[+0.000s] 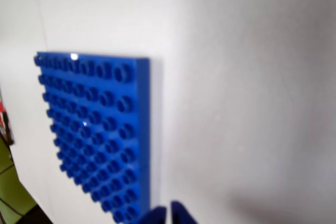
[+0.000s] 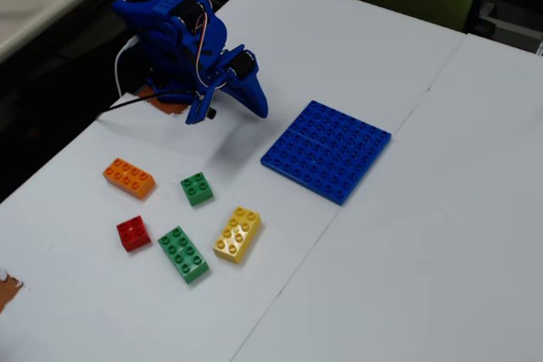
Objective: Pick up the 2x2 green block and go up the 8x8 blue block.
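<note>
The 2x2 green block [image 2: 197,188] lies flat on the white table among other bricks, with nothing touching it. The 8x8 blue block [image 2: 327,150] lies flat to its right. In the wrist view this studded plate [image 1: 94,129] fills the left half. The blue arm is folded at the table's upper left in the fixed view. My gripper [image 2: 259,108] hangs above the table between the bricks and the plate, clear of both. Its tips [image 1: 168,216] show at the wrist view's bottom edge, nearly together and holding nothing.
Around the small green block lie an orange brick [image 2: 129,178], a red brick [image 2: 133,233], a long green brick [image 2: 183,253] and a yellow brick [image 2: 237,234]. A seam between two tabletops runs just right of the plate. The table's left edge is near the arm's base.
</note>
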Controlling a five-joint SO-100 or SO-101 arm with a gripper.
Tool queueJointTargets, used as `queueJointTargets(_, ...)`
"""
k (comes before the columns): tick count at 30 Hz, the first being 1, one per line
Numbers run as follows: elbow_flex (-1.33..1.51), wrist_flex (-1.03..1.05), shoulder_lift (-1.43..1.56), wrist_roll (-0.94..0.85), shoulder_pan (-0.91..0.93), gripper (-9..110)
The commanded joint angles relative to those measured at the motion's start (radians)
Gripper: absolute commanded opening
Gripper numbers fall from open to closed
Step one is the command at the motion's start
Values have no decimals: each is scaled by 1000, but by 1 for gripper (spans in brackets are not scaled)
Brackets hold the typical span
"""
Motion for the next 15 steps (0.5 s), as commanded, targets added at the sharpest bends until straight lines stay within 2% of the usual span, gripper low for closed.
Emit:
queueJointTargets(1,6,-15,41,5,11,0)
queueJointTargets(15,6,-15,41,3,3,0)
